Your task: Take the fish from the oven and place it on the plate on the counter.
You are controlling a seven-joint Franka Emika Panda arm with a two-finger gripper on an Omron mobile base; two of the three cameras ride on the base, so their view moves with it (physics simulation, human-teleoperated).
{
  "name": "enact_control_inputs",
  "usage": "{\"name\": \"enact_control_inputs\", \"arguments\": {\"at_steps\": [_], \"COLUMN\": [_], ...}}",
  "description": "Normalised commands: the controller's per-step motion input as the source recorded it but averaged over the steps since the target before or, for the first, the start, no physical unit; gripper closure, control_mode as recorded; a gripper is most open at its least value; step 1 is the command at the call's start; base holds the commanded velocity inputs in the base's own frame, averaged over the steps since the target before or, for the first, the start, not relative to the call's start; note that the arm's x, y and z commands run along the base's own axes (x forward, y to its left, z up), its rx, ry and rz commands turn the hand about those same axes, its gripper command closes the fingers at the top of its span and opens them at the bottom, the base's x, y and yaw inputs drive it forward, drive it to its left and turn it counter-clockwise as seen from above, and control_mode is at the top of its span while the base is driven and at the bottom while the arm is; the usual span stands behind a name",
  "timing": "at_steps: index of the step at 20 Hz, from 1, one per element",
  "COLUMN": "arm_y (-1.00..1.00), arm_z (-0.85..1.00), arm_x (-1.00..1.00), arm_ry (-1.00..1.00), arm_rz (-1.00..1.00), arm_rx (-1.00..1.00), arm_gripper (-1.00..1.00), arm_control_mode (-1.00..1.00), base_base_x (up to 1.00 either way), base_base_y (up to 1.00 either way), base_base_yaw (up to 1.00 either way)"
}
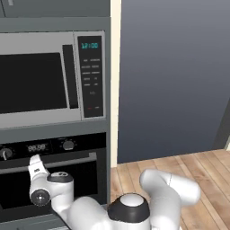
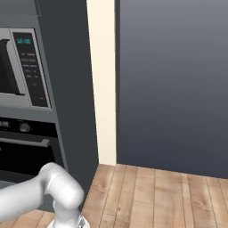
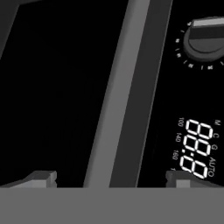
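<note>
Fish: I judge it sits behind the oven door; I cannot see it.
Oven: door closed, contents hidden by dark glass.
Jaws: gripper wide apart, straddling the steel bar handle, not clamped.
Risk: I could close off-centre and slip off the bar, or bump the knob.

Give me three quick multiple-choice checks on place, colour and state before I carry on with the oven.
1. Where is the microwave relative to the oven?
A. above it
B. below it
C. on the floor

2. What colour are the digits on the oven display?
A. red
B. white
C. green

3. What state is the oven door in?
A. open
B. shut
C. removed

Answers:
1 A, the microwave sits in the cabinet bay over the oven.
2 B, the hand view shows white digits.
3 B, the handle and dark glass stand flush under the knobs.
</note>
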Motion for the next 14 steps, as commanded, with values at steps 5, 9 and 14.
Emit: {"name": "enact_control_inputs", "arguments": {"at_steps": [5, 9, 14], "arm_y": [0.00, 0.00, 0.00], "arm_z": [-0.18, -0.02, -0.11], "arm_x": [0.27, 0.33, 0.30], "arm_ry": [0.00, 0.00, 0.00], "arm_rz": [0.00, 0.00, 0.00], "arm_rx": [0.00, 0.00, 0.00], "arm_gripper": [-1.00, -1.00, -1.00], "arm_control_mode": [-1.00, -1.00, -1.00], "base_base_x": [0.00, 0.00, 0.00], "base_base_y": [0.00, 0.00, 0.00], "base_base_yaw": [0.00, 0.00, 0.00]}}
